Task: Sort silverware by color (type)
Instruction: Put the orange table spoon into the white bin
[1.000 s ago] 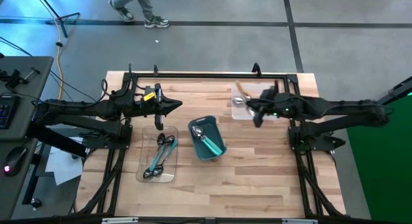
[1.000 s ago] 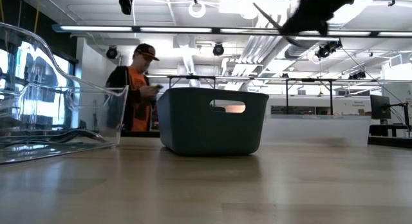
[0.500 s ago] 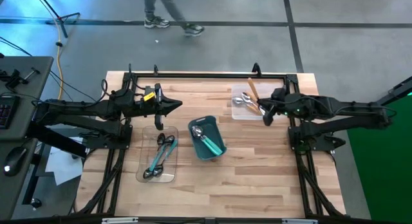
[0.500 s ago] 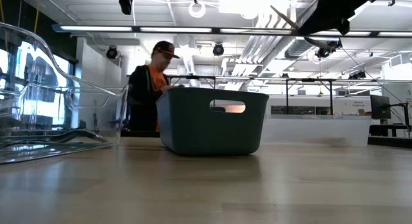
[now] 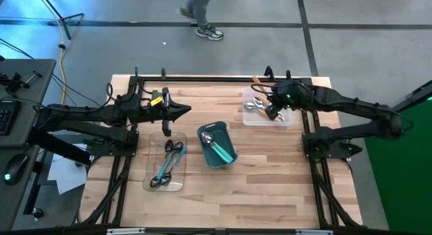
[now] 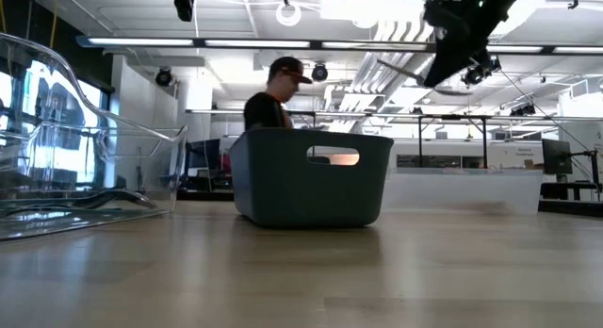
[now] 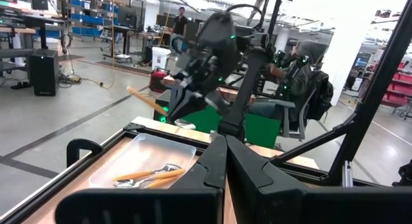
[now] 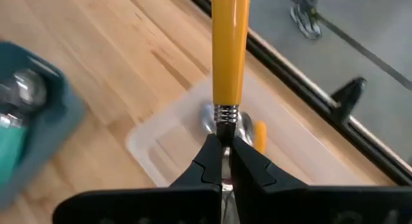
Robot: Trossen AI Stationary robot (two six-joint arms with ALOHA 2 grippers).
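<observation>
**Right gripper clamped on orange-handled spoon above far-right tray**

Right gripper (image 8: pixel 224 161) has its fingers closed tight on the metal neck of an orange-handled spoon (image 8: pixel 228 50), just below the ribbed collar. The bowl end sits hidden between and behind the fingers in the right wrist view. The handle sticks out past the fingertips. From overhead, this gripper (image 5: pixel 273 108) hangs over the clear tray at 1 o'clock (image 5: pixel 251 118), near the table's far right corner. The held spoon is largely masked by the arm there; only a short orange stub shows. From table height, the gripper (image 6: pixel 435 55) is well above the surface, the spoon reduced to a thin slanted line.

Inside that tray lie more orange-handled spoons (image 7: pixel 149 177); their number cannot be made out, since the arm covers part of the tray.

Left gripper (image 5: pixel 185 111) is fully shut and holds nothing, parked at 10 o'clock above the table.

The teal bin (image 5: pixel 231 144) stands near the centre and holds teal-handled spoons (image 5: pixel 219 150), overlapping and hard to count. From table height, its wall hides the contents entirely.

A second clear tray at 8 o'clock (image 5: pixel 152 161) holds a few spoons (image 5: pixel 169 165), teal and dark handles lying together.

A person (image 6: pixel 273 92) stands behind the bin, lower body hidden.
</observation>
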